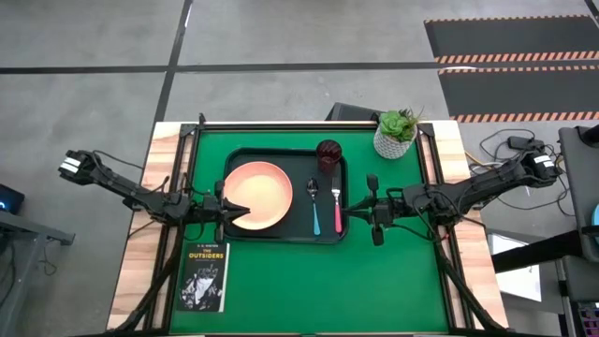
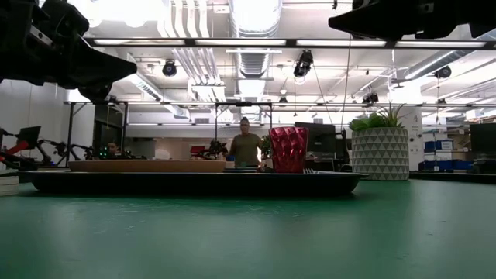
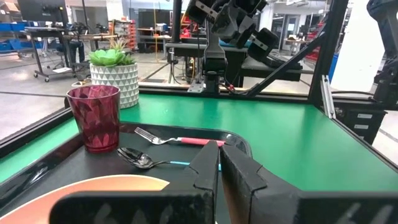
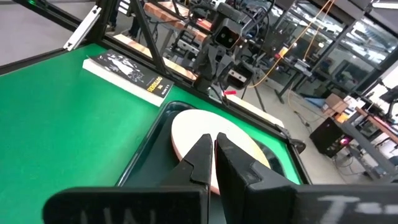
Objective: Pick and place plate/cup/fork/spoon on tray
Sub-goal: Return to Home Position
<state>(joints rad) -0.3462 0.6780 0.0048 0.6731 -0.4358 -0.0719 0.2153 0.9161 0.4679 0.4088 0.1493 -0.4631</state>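
Left gripper point(image 1: 227, 208) above green table point(image 1: 309, 281)

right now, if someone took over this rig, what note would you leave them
Left gripper: shut, empty, at the tray's left edge over the plate's rim.
Right gripper: shut, empty, just off the tray's right edge.
Tray holds the plate, spoon, fork and, at its far right corner, the cup, upright.
Done: all four items are on the tray.
Left: seemingly nothing to place.
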